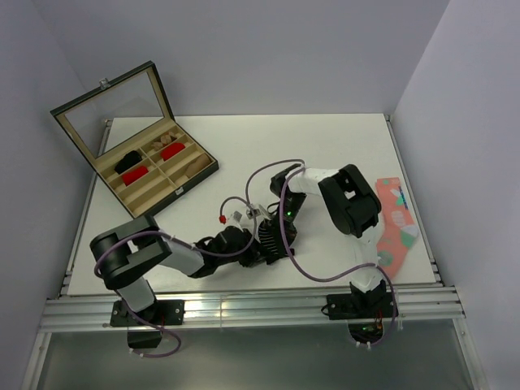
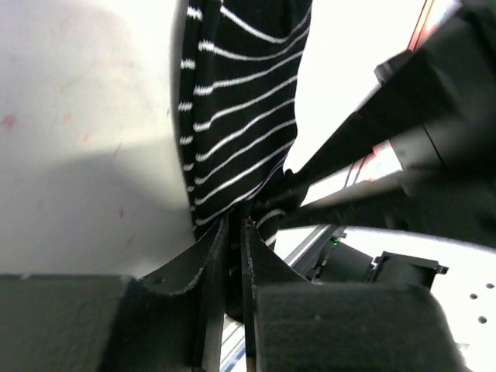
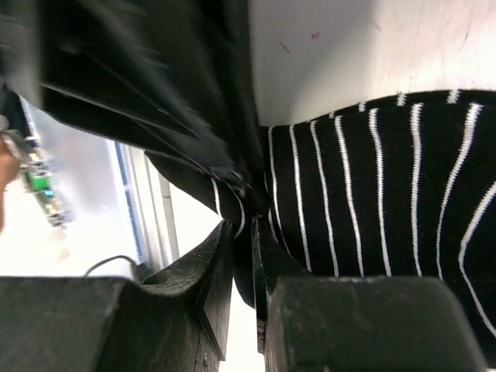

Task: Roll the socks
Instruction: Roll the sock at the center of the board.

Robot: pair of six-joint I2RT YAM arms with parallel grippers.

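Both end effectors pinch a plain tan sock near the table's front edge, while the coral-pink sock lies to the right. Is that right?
No: the left end effector and right end effector pinch a black sock with thin white stripes, not a tan one, as both wrist views show. The coral-pink sock does lie to the right.

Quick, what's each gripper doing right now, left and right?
Left gripper: closed on the striped sock's edge.
Right gripper: closed on the same striped sock.
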